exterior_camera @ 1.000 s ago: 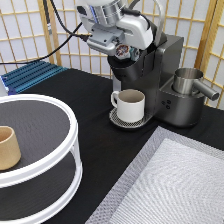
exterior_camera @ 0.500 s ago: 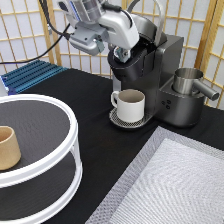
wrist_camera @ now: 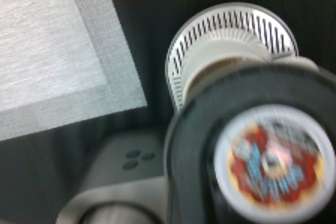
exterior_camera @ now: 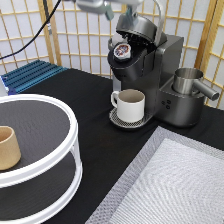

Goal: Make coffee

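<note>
Table, arm high above coffee

Item: single arm, one two-finger gripper.

- Position: at the exterior view's very top edge, a little to the exterior view's left of centre, held high.
- Visible portion: only a pale grey and white strip of the hand housing, lying roughly level along the frame edge, and two fingers below it; the rest is cut off above.
- Arm: links and wrist almost wholly out of frame; joint pose cannot be read.
- Cable: dark, trailing down from beside the gripper toward the exterior view's left.
- Contact: none seen; nothing held in the visible part.
</note>
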